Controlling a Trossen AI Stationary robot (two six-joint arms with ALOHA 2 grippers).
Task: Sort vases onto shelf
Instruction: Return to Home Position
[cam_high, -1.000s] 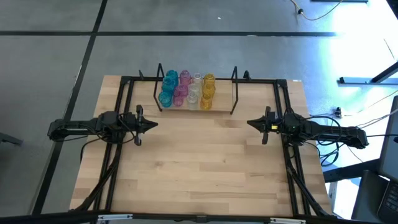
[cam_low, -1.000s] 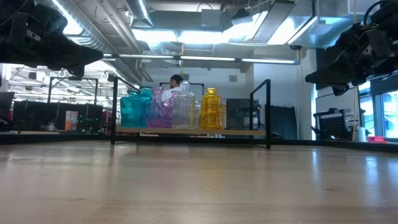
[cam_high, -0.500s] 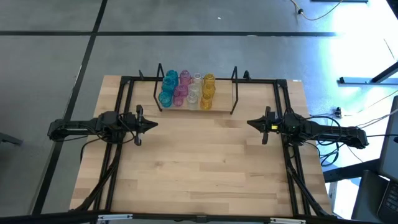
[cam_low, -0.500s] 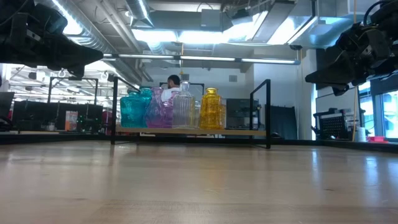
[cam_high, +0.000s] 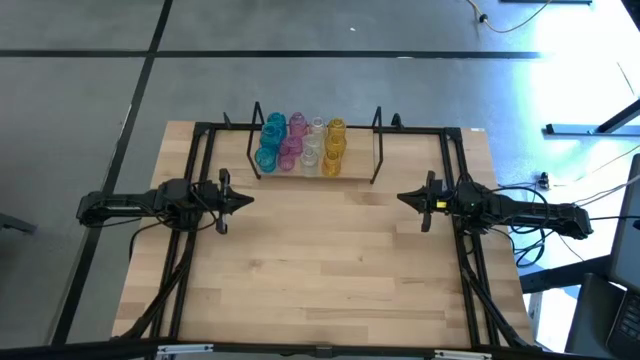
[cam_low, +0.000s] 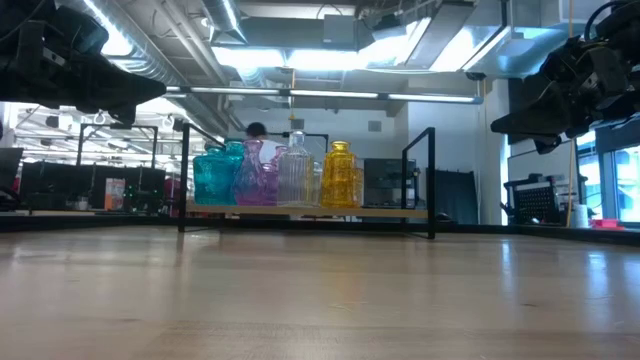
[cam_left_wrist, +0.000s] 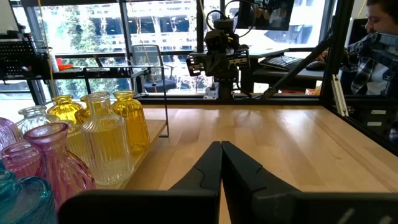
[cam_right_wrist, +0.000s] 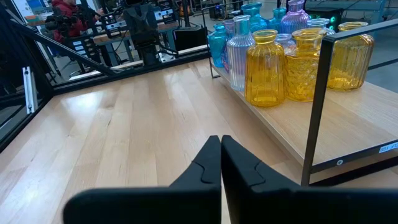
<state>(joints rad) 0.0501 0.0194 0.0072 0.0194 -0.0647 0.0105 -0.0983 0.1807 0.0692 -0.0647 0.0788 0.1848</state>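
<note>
The sorting looks done: the vases stand on the shelf at the table's far middle in 4 colour groups, while the left gripper and right gripper hang empty at either side, fingers pressed together.

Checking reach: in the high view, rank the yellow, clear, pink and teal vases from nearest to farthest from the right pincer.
From the right pincer:
1. yellow vases, the row's right end
2. clear vases, beside the yellow
3. pink vases, beside the teal
4. teal vases, the row's left end
</note>
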